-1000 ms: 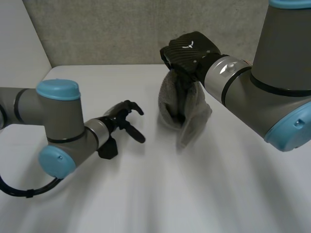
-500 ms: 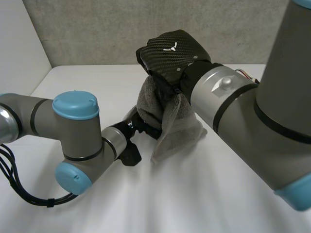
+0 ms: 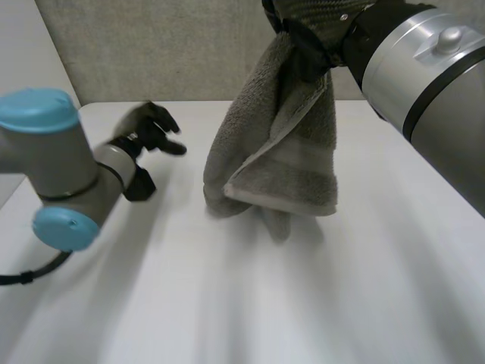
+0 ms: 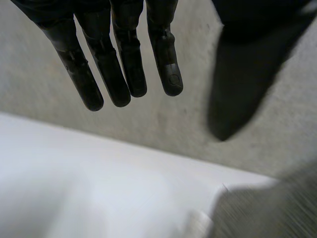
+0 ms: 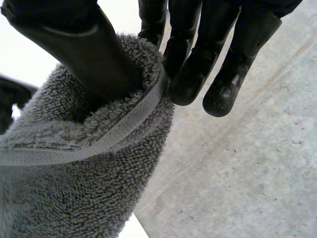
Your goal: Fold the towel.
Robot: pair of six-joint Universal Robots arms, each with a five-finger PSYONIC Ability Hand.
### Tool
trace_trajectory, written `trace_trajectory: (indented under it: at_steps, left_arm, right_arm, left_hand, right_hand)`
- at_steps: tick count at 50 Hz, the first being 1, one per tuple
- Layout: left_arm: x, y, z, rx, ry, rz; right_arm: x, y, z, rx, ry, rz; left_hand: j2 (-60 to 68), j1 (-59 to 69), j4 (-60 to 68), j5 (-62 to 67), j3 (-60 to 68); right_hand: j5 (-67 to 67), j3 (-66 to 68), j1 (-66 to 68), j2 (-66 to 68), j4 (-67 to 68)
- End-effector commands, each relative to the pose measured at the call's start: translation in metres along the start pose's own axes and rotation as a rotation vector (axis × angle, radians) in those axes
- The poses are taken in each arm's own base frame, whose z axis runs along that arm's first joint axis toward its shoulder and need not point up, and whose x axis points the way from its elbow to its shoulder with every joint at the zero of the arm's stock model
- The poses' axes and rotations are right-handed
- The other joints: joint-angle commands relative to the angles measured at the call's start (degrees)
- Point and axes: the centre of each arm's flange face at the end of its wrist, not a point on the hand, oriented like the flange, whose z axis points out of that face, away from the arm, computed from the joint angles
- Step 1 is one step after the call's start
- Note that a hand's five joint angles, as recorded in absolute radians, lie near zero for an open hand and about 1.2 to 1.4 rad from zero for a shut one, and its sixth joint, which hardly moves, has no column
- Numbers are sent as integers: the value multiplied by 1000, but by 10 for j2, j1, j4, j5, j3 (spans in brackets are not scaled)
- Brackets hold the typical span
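Plain grey towel (image 3: 265,129); white table (image 3: 227,303); black right hand (image 5: 198,44); speckled grey wall (image 3: 151,53).

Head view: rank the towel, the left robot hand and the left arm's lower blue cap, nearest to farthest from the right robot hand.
1. The towel: pinched in the right robot hand, hanging below it.
2. The left robot hand: open, left of the towel.
3. The lower blue cap: farthest left, on the left arm.
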Motion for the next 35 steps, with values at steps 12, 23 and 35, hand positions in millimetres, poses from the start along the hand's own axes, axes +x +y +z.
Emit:
trace_trajectory:
  at_steps: [12,23,35]
  left_arm:
    - [-9,25,-39,-180,61,19]
    - [1,93,-74,-353,210,261]
    - [5,88,-48,-248,261,344]
  right_arm:
    - [-26,56,-9,-168,-76,20]
    - [-31,126,-28,-355,-94,8]
    - [-24,175,-67,-511,-179,-95]
  left_hand:
    - [-124,-119,-123,-122,-122]
    - [-304,-299,-303,-302,-302]
    - [-302,-297,-301,-301,-301]
  right_hand:
    - [22,15,16,25,7]
    - [-82,-89,-88,-79,-97]
    - [-299,-306,-305,-296,-314]
